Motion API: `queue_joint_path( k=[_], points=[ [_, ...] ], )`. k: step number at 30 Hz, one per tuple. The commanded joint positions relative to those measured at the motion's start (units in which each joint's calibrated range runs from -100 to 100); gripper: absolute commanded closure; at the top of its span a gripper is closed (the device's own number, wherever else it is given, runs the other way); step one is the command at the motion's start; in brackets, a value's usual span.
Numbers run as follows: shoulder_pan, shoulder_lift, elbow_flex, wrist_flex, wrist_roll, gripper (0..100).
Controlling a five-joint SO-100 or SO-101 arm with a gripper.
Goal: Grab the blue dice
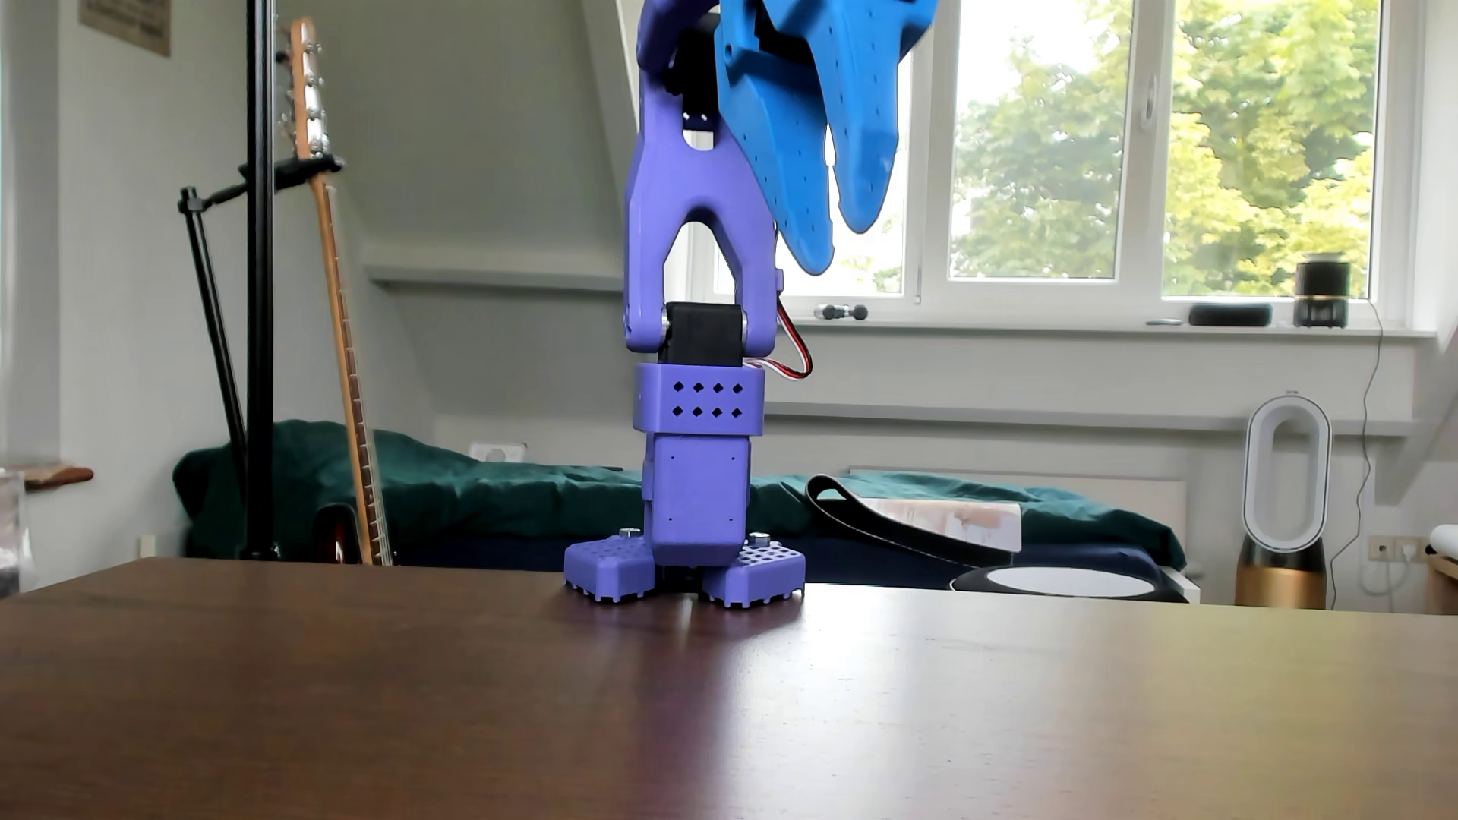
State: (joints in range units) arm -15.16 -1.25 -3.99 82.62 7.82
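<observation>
The blue dice is out of view; nothing lies on the brown table [710, 710] in front of the arm. The purple arm [698, 489] stands on its base at the table's far edge. Its blue gripper [838, 248] hangs high at the top of the other view, pointing down, well above the table. The two fingers [789, 158] lie close together with only a thin slit of light between them. I see nothing between them. Whether the tips touch is unclear from this low angle.
Behind the table are a bed with a green cover [473, 489], a guitar [347, 355] on a stand, a black pole [259, 276] at the left, and a fan [1286, 497] at the right under the window.
</observation>
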Motion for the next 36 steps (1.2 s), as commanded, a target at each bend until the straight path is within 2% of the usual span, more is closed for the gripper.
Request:
queue_joint_path(
  k=[1,4,8,12,24,36],
  points=[
    [1.4,12.8,-17.3,2.3,-0.1,88],
    [2.6,20.5,-22.9,3.7,0.2,84],
    [2.6,29.1,-28.6,5.8,0.2,72],
    [1.6,33.3,-34.2,6.1,0.2,66],
    [1.7,48.2,-52.4,6.2,0.1,65],
    [8.0,60.1,-68.2,6.2,0.2,65]
  ],
)
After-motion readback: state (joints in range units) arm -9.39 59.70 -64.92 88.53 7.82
